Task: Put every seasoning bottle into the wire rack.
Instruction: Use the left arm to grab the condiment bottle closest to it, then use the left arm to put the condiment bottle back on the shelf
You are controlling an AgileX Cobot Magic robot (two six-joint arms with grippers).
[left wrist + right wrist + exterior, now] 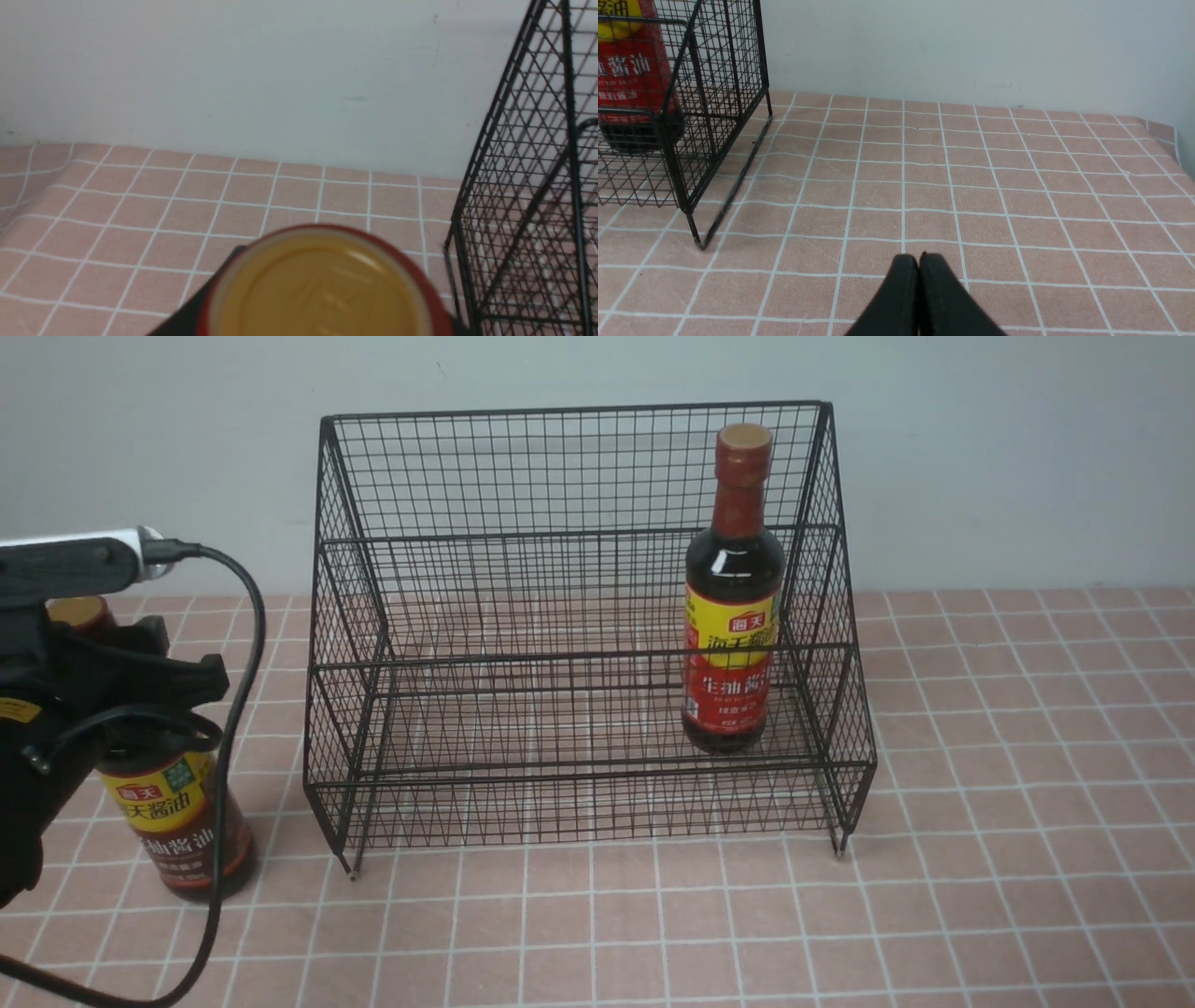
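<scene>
You've got: red-label btl (733, 616) upright in wire rack (560, 523); brown-label btl (177, 812) outside, L gripper (140, 695) at neck, can't tell grip; R gripper (919, 280) pressed closed.

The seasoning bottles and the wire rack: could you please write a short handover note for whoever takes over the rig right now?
Left claw: at the neck of the brown-label bottle, which stands on the table just left of the wire rack. Whether the grip has closed cannot be told.
Right claw: shut, empty, low over the table to the right of the rack.
Done: the red-label bottle stands upright inside the rack, at its right end.
To do: lift the brown-label bottle and set it in the rack.
</scene>
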